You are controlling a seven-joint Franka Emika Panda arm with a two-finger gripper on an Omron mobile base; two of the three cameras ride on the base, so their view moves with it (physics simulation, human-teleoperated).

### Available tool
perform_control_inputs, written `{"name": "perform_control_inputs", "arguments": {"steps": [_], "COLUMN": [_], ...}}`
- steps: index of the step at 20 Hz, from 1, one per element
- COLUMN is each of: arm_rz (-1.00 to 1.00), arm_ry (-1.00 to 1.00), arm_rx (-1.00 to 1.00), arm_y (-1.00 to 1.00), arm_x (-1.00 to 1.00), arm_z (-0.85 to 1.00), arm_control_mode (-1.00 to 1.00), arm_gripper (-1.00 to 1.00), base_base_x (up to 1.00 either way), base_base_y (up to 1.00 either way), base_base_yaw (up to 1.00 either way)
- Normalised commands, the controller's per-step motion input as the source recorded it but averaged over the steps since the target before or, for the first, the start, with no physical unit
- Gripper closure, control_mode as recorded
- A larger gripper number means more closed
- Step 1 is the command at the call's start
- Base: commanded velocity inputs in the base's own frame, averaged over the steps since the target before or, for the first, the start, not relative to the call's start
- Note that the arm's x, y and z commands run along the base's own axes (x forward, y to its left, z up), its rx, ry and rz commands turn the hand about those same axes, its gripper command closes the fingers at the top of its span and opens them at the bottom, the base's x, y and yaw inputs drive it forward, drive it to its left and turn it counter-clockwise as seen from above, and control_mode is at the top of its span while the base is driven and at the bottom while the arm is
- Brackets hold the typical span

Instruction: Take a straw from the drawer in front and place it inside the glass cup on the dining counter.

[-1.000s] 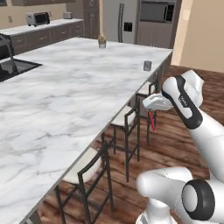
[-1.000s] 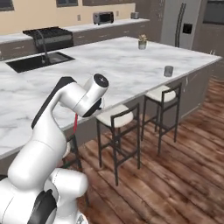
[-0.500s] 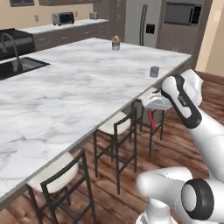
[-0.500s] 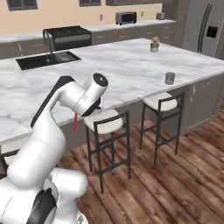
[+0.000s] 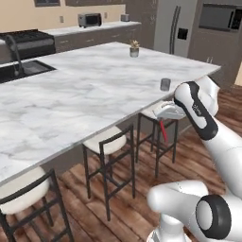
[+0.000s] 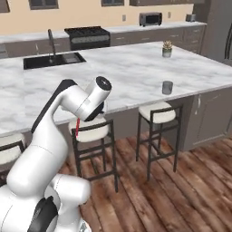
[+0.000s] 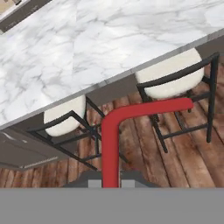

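Observation:
My gripper (image 5: 163, 119) hangs off the near edge of the dining counter (image 5: 71, 94), above the bar stools, and is shut on the red straw (image 5: 163, 132). From the other side, the straw (image 6: 77, 128) hangs down from the gripper (image 6: 83, 119). In the hand view the straw (image 7: 110, 144) rises from between the fingertips of the gripper (image 7: 110, 183) and bends off to the right. The glass cup (image 5: 165, 84) stands upright near the counter's near edge, beyond the hand; it is well right of the gripper in the right base view. The drawer is out of view.
Black-framed stools with cream seats (image 5: 111, 141) (image 6: 155, 113) line the counter's near side over the wood floor (image 6: 181, 190). A small potted plant (image 5: 134, 48) stands far on the counter. A black sink (image 6: 54, 60) lies at its left. A fridge (image 5: 172, 26) stands behind.
The whole scene has shifted in both base views, so the camera has moved; the cup now looks nearer. The arm keeps its pose, still shut on the straw.

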Motion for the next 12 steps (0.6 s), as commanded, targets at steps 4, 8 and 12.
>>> {"name": "perform_control_inputs", "arguments": {"steps": [4, 8, 12], "arm_rz": [0.0, 0.0, 0.0], "arm_ry": [0.0, 0.0, 0.0], "arm_rx": [0.0, 0.0, 0.0], "arm_y": [0.0, 0.0, 0.0], "arm_x": [0.0, 0.0, 0.0], "arm_z": [0.0, 0.0, 0.0], "arm_control_mode": [1.0, 1.0, 1.0], "arm_gripper": [1.0, 1.0, 1.0], "base_base_x": [0.15, 0.11, 0.02], "base_base_y": [-1.0, -1.0, -0.96], "base_base_yaw": [0.33, 0.34, 0.37]}}
